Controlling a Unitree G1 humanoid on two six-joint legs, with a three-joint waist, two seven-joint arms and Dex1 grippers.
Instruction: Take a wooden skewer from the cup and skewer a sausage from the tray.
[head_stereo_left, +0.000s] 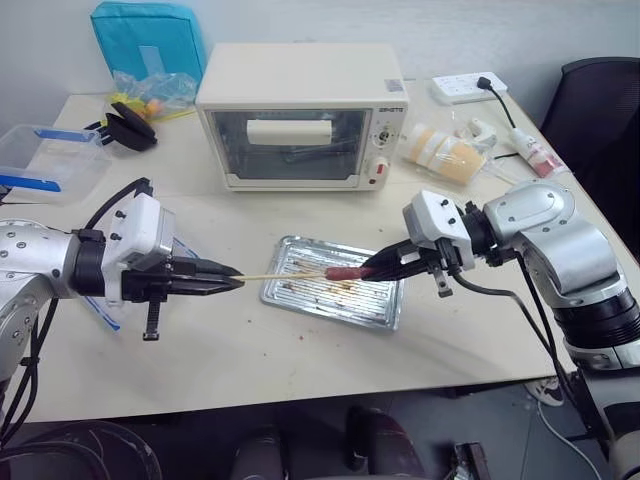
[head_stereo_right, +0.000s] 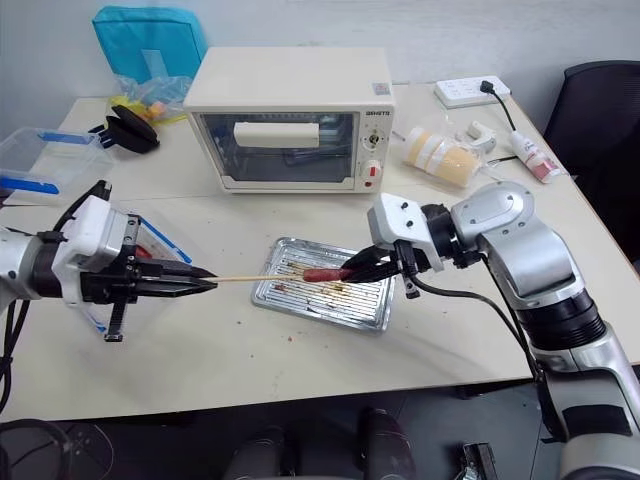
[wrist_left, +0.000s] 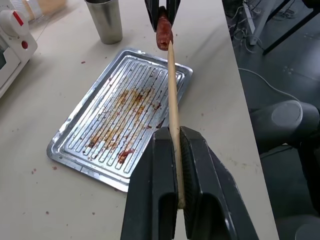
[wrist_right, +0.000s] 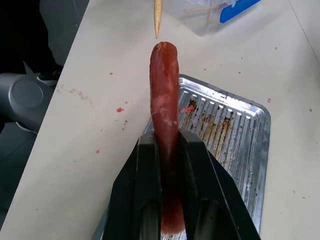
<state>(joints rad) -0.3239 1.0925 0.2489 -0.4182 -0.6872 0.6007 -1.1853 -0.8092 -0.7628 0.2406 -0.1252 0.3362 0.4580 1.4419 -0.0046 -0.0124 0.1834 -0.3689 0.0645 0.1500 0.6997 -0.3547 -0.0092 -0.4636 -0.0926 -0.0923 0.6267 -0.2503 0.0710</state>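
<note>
A pale table (head_stereo_left: 300, 345) carries a cream toaster oven (head_stereo_left: 300, 115) at the back. In front of the oven lies the shallow metal tray (head_stereo_left: 335, 300), streaked with brown grease and with no sausage lying in it. The steel cup (wrist_left: 105, 20) stands on the table near one corner of the tray.

The right gripper (head_stereo_left: 385, 265) reaches in over the tray, its fingers clamped on the rear of a reddish-brown sausage (wrist_right: 165, 100), which sticks out level above the tray. The left gripper (head_stereo_left: 228, 283) is closed tight on the butt of a wooden skewer (wrist_left: 172, 100). The stick points across the tray at the sausage, its sharp tip just at the sausage's free end; whether it touches cannot be told.
</note>
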